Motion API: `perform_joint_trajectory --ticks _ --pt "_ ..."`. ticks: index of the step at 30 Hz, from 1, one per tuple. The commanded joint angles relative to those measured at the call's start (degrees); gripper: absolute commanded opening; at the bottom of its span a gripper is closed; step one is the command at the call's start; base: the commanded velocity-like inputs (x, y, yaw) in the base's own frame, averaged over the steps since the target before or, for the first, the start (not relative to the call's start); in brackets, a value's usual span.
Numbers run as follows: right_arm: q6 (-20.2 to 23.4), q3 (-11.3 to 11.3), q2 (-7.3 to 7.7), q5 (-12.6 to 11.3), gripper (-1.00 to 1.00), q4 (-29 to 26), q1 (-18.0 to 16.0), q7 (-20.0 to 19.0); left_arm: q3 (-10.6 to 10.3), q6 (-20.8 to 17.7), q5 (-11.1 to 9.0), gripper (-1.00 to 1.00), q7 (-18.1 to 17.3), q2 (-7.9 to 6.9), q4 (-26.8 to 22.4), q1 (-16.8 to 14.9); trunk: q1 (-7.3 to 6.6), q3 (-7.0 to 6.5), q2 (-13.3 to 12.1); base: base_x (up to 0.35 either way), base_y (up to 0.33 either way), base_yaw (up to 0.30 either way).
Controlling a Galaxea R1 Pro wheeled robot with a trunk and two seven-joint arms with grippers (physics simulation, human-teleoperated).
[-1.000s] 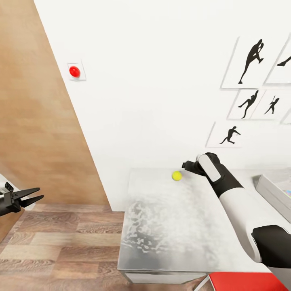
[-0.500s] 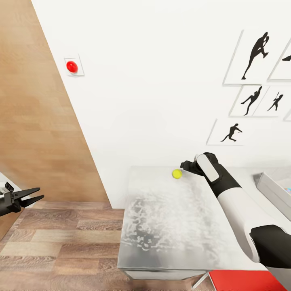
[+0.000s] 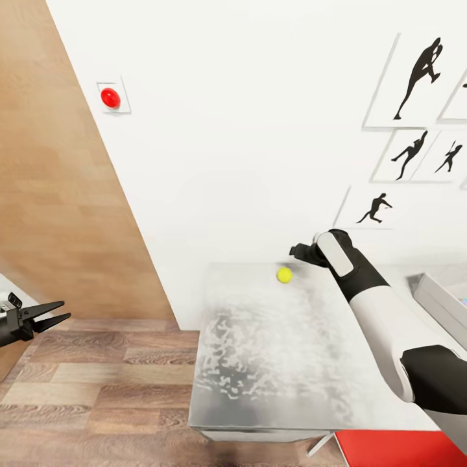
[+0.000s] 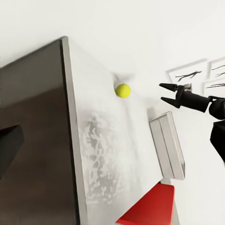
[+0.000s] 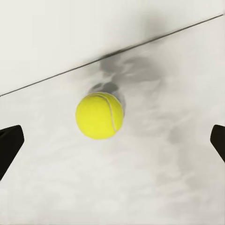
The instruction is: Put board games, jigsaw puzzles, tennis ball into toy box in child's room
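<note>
One tennis ball (image 3: 284, 275) lay on the one desk (image 3: 272, 363). Two pincers were counted: left pincer (image 3: 55, 314) and right pincer (image 3: 297, 250), one to each of two arms. One toy box (image 3: 438, 301) stood partly in frame at the desk's right edge. On the wall hung one red button (image 3: 110, 98) on its plate, and at least five framed silhouette pictures (image 3: 415, 81), some cut off by the frame edge. One red object (image 3: 389, 449) sat below the desk's near corner.
</note>
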State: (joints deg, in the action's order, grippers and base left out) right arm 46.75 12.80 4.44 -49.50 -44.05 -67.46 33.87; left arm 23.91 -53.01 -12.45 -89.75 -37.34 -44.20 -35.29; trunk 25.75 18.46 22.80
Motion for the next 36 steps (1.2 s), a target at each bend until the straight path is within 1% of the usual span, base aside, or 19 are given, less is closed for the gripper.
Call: perform_joint_trajectory --ticks 1,17,30,36 --pt "0.16 0.30 0.03 -0.59 1.00 -0.05 -0.15 0.54 0.00 -0.61 0.04 1.00 -0.25 -0.01 -0.01 -0.04 0.03 0.20 0.11 0.000 0.000 0.000" --pt "-0.37 0.50 -0.13 -0.61 1.00 0.01 -0.30 0.50 0.00 -0.69 0.01 1.00 -0.25 -0.01 -0.04 -0.04 0.03 1.70 0.11 0.000 0.000 0.000" --pt "-1.66 0.47 -0.91 -0.54 1.00 -0.05 -0.33 0.50 0.00 -0.69 0.03 1.00 -0.25 -0.01 -0.04 -0.04 0.03 2.91 0.11 0.000 0.000 0.000" --pt "-2.70 0.47 -1.10 -0.51 1.00 0.00 -1.41 0.50 0.00 -0.69 0.01 1.00 -0.25 0.01 -0.03 -0.04 0.03 3.48 0.11 0.000 0.000 0.000"
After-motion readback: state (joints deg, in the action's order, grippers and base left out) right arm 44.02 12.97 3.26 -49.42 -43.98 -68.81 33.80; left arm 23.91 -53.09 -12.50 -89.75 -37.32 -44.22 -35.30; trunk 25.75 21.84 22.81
